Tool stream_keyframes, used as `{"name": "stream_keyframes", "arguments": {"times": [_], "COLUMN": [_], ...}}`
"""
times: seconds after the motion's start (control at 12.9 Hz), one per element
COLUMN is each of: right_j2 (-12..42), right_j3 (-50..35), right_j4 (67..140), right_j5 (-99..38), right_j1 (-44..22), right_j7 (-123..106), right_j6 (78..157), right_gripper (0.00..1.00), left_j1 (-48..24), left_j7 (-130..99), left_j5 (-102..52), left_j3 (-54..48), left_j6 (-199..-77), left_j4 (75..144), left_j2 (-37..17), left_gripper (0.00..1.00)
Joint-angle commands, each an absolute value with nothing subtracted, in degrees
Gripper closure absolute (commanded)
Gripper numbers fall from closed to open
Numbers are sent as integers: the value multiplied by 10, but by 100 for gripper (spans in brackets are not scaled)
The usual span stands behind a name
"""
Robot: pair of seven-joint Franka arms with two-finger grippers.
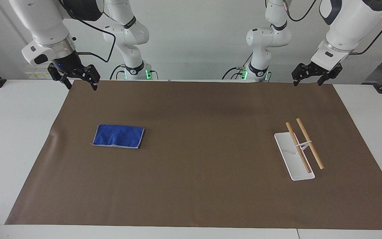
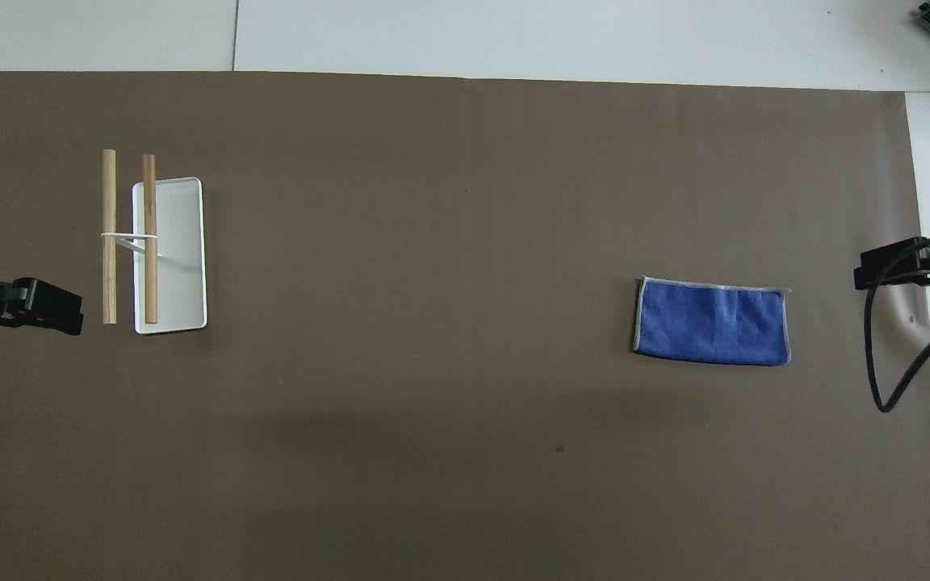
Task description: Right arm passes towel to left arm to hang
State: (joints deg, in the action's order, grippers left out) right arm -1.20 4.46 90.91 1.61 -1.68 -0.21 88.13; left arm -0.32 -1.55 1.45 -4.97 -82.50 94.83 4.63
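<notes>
The deep blue towel (image 1: 118, 136) lies folded flat on the brown mat toward the right arm's end of the table; it also shows in the overhead view (image 2: 711, 321). My right gripper (image 1: 81, 83) hangs open and empty over the mat's corner at the robots' edge, well apart from the towel. In the overhead view it (image 2: 869, 274) shows at the edge. My left gripper (image 1: 307, 81) hangs open and empty over the mat's corner at the left arm's end; the overhead view shows it (image 2: 69, 311) beside the rack.
A towel rack (image 1: 295, 162) with a white base and two wooden bars (image 1: 309, 143) stands toward the left arm's end, also in the overhead view (image 2: 178, 266). The brown mat (image 1: 197, 186) covers most of the white table. A black cable (image 2: 877, 355) hangs from the right arm.
</notes>
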Motion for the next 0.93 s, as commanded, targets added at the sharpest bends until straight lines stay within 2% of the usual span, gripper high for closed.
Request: {"name": "stream_keyframes", "arguments": {"times": [0.0,0.85], "right_j2": [-26,-31], "right_j3": [42,43], "right_j4": [925,931], "right_j5": [25,25], "right_j1": [-16,-12], "right_j7": [-6,-11], "right_j6": [882,875], "right_gripper": [0,0], "left_j1": [2,2], "left_j7": [-16,-15], "left_j5": [8,8], "left_j3": [-51,-51], "left_j6": [-838,-838], "left_j4": [966,966], "left_j2": [61,61], "left_gripper": [0,0]}}
